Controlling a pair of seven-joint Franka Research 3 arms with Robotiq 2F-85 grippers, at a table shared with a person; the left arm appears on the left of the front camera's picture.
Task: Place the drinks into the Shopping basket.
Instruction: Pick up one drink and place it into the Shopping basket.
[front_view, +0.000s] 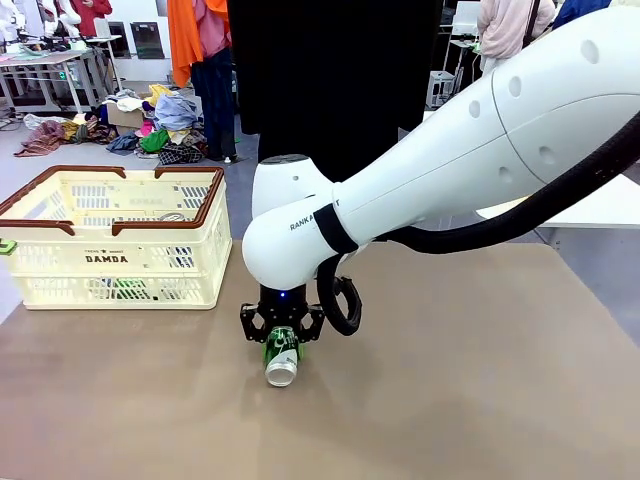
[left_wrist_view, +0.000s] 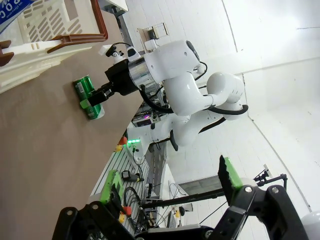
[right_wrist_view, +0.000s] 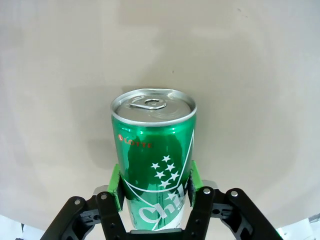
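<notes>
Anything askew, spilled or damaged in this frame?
Only the green can: it lies on its side on the table between the right pincer's pads, not upright. No spill or dent visible. The basket sits level.

Bare brown tabletop (front_view: 480, 400) lies open right of and nearer than the green metal can (front_view: 282, 357) lying on its side. Cream slotted plastic basket with brown rim (front_view: 110, 262) blocks the far left. White right arm (front_view: 450, 170) spans the middle above the table.
</notes>
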